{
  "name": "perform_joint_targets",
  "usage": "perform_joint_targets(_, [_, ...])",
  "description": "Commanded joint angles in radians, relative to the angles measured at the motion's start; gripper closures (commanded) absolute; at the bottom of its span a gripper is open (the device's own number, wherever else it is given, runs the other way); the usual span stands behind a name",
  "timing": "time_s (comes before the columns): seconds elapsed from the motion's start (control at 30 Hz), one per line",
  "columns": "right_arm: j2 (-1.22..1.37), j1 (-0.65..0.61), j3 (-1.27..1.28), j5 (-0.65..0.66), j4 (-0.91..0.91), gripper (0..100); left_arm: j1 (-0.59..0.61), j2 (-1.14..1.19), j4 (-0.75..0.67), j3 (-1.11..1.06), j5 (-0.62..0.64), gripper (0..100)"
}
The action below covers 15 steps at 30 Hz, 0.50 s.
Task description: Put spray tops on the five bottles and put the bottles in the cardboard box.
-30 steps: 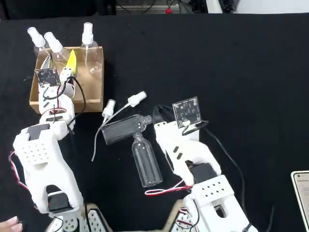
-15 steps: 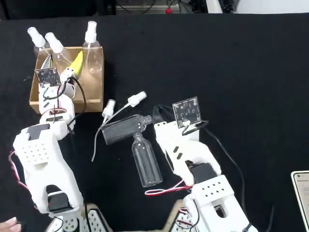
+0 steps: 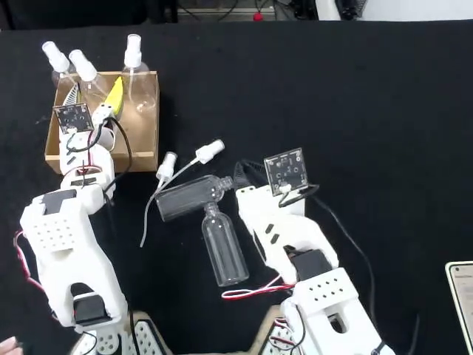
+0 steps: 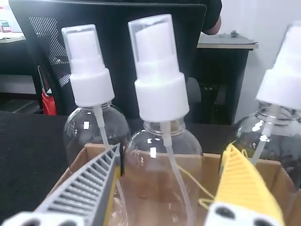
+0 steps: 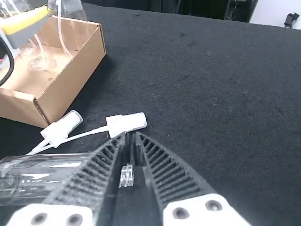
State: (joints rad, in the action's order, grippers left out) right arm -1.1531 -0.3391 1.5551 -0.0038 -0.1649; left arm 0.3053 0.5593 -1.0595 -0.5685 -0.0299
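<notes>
Cardboard box, three capped bottles before wide-apart left gripper; right gripper shut and empty above lying bottle, spray tops beside.

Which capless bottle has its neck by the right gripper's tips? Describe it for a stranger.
On the black table, look just right of the cardboard box, where two capless bottles lie. Take the crosswise bottle nearer the box: its neck lies by the right gripper's tips, and both bottles lie free.

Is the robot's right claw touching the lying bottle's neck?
Not touching. In the right wrist view the right gripper has its jaws shut above the lying bottle's neck, with nothing between them.
</notes>
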Motion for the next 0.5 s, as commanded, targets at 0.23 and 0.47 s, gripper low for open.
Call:
perform_joint_targets(0.23, [-0.027,-0.006,-0.005,-0.005,0.026,98.7,0.004,-0.015,-0.129,-0.039,-0.002,68])
perform_joint_targets(0.47, [-0.027,-0.006,-0.005,-0.005,0.026,98.7,0.022,-0.015,-0.130,-0.041,0.002,68])
